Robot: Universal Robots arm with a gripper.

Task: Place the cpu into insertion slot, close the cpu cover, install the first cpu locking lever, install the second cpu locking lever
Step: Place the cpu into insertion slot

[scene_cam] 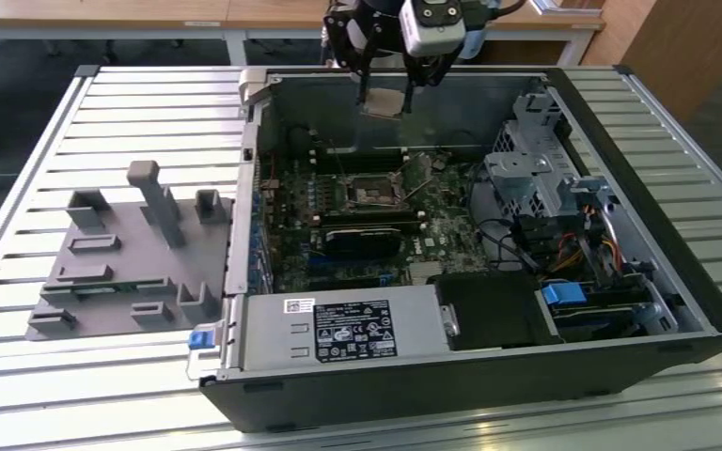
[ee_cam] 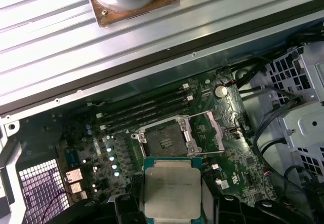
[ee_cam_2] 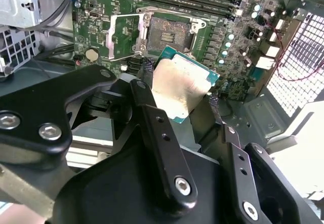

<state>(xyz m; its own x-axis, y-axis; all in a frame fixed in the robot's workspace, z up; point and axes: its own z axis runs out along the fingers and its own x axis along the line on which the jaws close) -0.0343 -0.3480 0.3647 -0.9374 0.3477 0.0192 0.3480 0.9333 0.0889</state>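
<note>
Gripper (ee_cam_2: 179,82) up close: its two black fingers (ee_cam_2: 152,117) are clamped on opposite edges of the cpu (ee_cam_2: 185,89), which is held in the air with its silvery face showing in both wrist views. Below and clear of the cpu, the insertion slot (ee_cam: 164,140) sits bare on the green circuit board (ee_cam: 238,153), its dark centre exposed. Right beside the slot, the cpu cover (ee_cam_2: 111,36) stands swung open. In the exterior view the gripper hangs near the far wall of the open computer case (scene_cam: 487,385), well above the board. The case lies on a slatted metal table (scene_cam: 148,103), with a grey fixture (scene_cam: 110,272) at the exterior view's left.
</note>
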